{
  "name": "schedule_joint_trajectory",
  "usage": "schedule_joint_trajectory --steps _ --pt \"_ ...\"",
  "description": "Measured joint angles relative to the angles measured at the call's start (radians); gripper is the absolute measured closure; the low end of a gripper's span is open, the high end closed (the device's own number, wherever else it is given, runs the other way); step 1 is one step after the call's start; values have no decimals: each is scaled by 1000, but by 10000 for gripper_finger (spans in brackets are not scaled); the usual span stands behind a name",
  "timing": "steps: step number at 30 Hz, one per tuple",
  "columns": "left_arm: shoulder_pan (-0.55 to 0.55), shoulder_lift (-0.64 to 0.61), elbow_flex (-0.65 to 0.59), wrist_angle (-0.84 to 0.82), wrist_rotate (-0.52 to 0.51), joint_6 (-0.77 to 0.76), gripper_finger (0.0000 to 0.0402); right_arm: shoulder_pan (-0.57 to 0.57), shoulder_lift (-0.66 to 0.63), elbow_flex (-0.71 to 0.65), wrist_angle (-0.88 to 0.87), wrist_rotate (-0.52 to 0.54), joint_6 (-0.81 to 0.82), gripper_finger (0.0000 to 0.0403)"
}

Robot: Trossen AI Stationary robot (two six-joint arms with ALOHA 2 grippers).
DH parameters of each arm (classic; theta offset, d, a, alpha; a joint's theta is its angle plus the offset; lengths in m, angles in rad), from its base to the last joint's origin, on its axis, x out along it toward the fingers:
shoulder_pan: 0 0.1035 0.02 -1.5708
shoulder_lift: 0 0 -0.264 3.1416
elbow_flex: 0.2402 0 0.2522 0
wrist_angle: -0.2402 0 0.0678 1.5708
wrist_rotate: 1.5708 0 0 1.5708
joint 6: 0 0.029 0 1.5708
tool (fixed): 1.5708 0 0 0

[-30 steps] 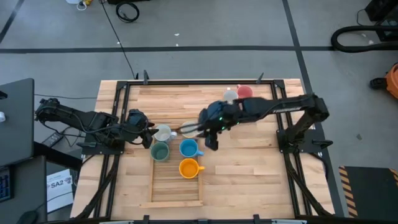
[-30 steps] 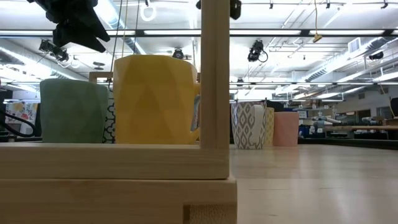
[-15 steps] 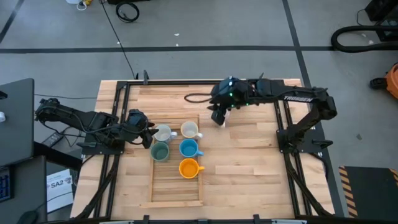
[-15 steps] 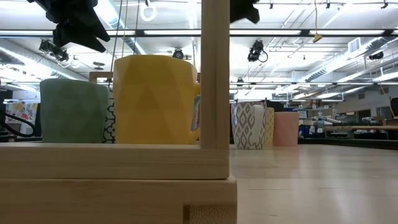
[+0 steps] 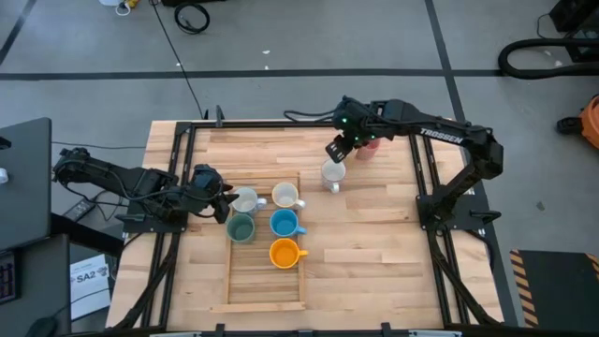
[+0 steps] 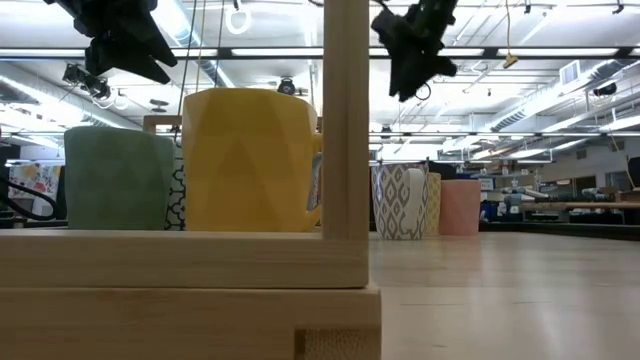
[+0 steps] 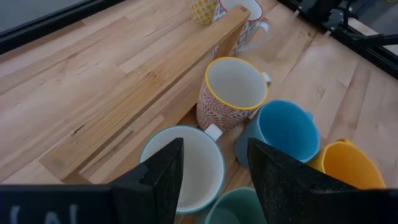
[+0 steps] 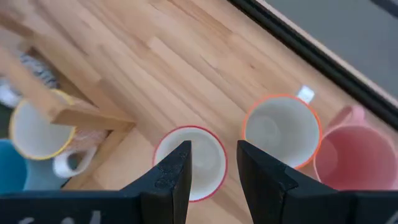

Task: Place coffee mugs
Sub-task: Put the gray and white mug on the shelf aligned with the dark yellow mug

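Ceramic mugs sit in two groups. Inside the wooden tray [image 5: 265, 290] stand a yellow-rimmed mug [image 5: 284, 195], a blue-rimmed white mug [image 5: 245, 200], a teal mug [image 5: 241, 227], a blue mug [image 5: 284, 223] and an orange mug [image 5: 284, 253]. Outside it, on the table [image 5: 374, 253], stand a red-rimmed mug [image 5: 332, 173] and, near the far edge, a pink mug [image 5: 371, 140]. Right gripper [image 5: 337, 148] hovers over the red-rimmed mug, fingers apart, empty. Left gripper [image 5: 223, 202] rests beside the blue-rimmed mug, fingers spread, empty.
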Motion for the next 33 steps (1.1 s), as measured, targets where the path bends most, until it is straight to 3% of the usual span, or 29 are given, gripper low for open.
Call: schedule_joint_trajectory --steps 13,26,33 --pt "0 0 0 0 0 -2 219 -10 1 -193 17 -2 130 270" --pt "0 0 0 0 0 -3 219 -10 0 -339 235 -3 132 270" --pt "0 0 0 0 0 -3 219 -10 0 -398 261 -3 155 270"
